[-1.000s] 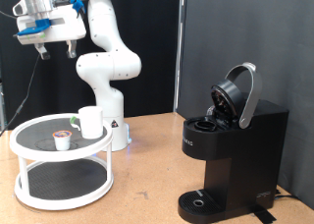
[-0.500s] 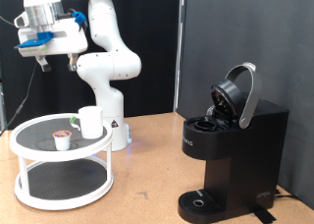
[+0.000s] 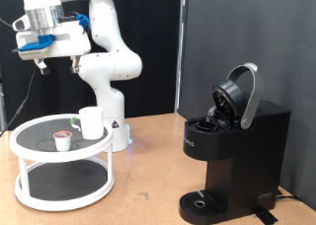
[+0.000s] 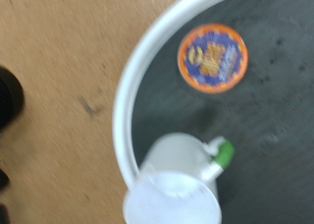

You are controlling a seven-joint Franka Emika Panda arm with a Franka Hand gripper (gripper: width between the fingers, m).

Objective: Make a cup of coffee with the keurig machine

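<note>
A keurig machine (image 3: 234,146) stands at the exterior view's bottom right corner of the wooden table (image 3: 148,176), its rounded lid (image 3: 239,95) tipped up and its round drip tray (image 3: 201,201) bare. Toward the exterior view's left edge sits a white two-tier round rack (image 3: 59,166); on its dark upper shelf the cup (image 3: 91,122) stands upright near the shelf's right rim, with a small pod (image 3: 63,138) just beside it toward the left and the cup's own green-marked handle on its left side. The wrist view looks straight down on the same shelf: the cup (image 4: 177,180) near the white rim (image 4: 126,96), the pod's orange-and-blue top (image 4: 212,57) apart from it. Behind the rack rises the white arm (image 3: 104,57), and its gripper (image 3: 47,59) hangs high above the shelf at the exterior view's top left, touching nothing; its fingers are apart.
</note>
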